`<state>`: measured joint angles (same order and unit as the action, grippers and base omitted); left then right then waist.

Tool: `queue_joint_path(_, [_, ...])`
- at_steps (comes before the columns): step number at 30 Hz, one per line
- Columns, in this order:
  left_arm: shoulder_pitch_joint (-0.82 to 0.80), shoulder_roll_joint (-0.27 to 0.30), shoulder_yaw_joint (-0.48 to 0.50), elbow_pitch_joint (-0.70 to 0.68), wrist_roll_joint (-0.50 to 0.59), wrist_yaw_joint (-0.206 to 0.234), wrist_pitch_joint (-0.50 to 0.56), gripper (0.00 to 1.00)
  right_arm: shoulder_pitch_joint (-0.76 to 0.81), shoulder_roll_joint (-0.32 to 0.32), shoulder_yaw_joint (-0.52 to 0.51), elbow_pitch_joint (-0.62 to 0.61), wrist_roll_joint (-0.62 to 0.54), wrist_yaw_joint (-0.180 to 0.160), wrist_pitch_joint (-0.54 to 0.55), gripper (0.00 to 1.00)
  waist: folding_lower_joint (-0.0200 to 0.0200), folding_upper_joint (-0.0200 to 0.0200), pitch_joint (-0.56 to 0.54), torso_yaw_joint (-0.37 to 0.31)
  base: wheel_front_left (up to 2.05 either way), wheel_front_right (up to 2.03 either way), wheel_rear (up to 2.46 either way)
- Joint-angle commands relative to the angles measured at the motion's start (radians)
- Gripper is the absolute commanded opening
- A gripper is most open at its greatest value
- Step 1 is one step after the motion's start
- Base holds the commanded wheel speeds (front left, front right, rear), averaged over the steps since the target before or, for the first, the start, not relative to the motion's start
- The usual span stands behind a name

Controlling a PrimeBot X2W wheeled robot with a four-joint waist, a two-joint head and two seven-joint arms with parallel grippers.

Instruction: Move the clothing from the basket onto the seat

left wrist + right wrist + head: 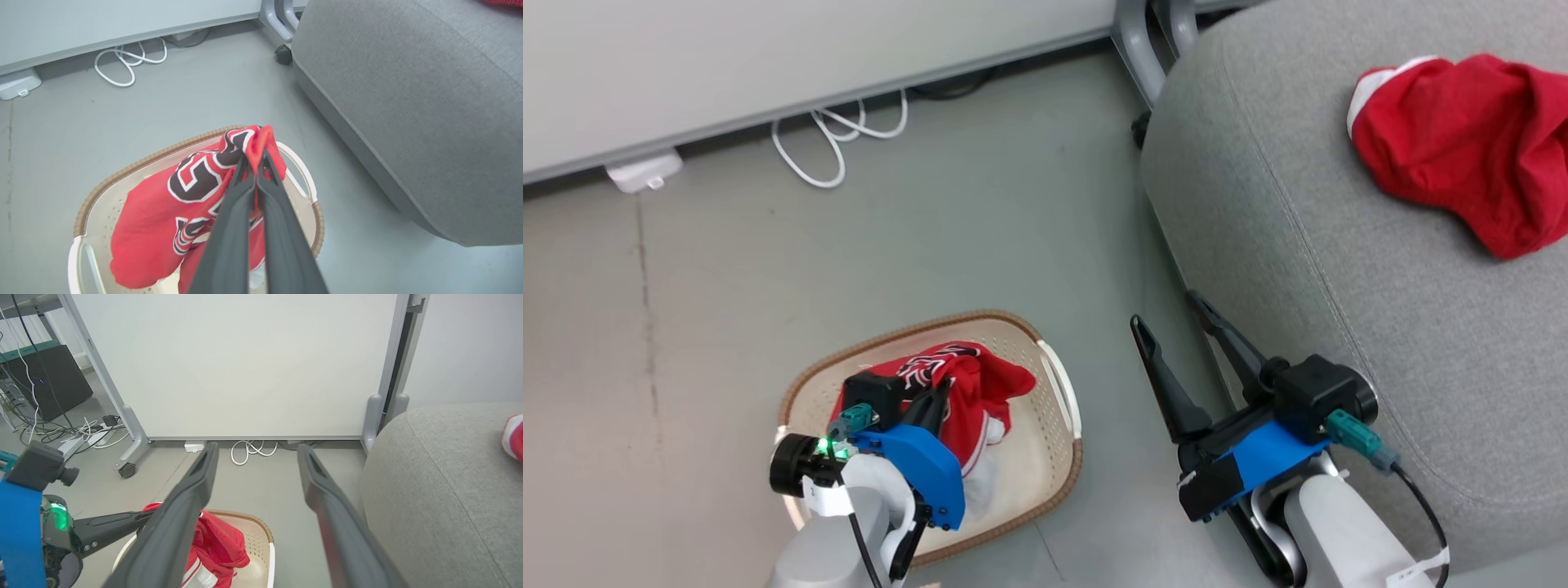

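The cream basket [1039, 445] stands on the floor at lower left and holds the red jersey [980, 388] with black, white-edged numbers. My left gripper [941, 390] is shut on a bunched fold of the jersey [192, 192], lifting it to about rim height; in the left wrist view the gripper [253, 157] pinches the cloth above the basket [122, 171]. My right gripper [1165, 310] stands open with nothing in it, over the floor at the grey seat's [1339, 310] front edge. A plain red garment [1462, 139] lies on the seat at upper right.
A white partition panel [245, 363] on grey wheeled legs [1143, 49] stands behind the basket, with a coiled white cable [837, 135] and a white adapter [644, 171] at its foot. A strip of grey floor [1111, 245] separates basket and seat.
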<state>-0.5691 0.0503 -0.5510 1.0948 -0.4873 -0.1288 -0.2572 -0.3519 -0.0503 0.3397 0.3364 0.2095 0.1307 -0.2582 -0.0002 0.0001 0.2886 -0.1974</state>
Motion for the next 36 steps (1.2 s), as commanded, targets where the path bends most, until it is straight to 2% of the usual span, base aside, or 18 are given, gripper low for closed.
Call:
queue_joint_path(1, [0.013,0.001,-0.032,-0.025,-0.028,-0.002,-0.001,0.00,0.024,0.000,-0.003,0.006,-0.010,0.000,0.005,1.00,0.0002,-0.0001,-0.060,0.038,0.00,0.00,0.00])
queue_joint_path(16, [-0.015,0.001,-0.233,-0.144,-0.169,-0.003,-0.006,0.00,0.131,0.000,0.002,-0.012,-0.014,0.000,0.062,1.00,0.0002,-0.0001,-0.244,0.103,0.00,0.00,0.00])
queue_joint_path(36, [-0.197,0.000,-0.375,-0.248,-0.276,0.009,0.022,0.00,0.179,0.000,0.025,-0.035,0.004,0.000,0.089,1.00,0.0002,-0.0001,-0.301,0.143,0.00,0.00,0.00])
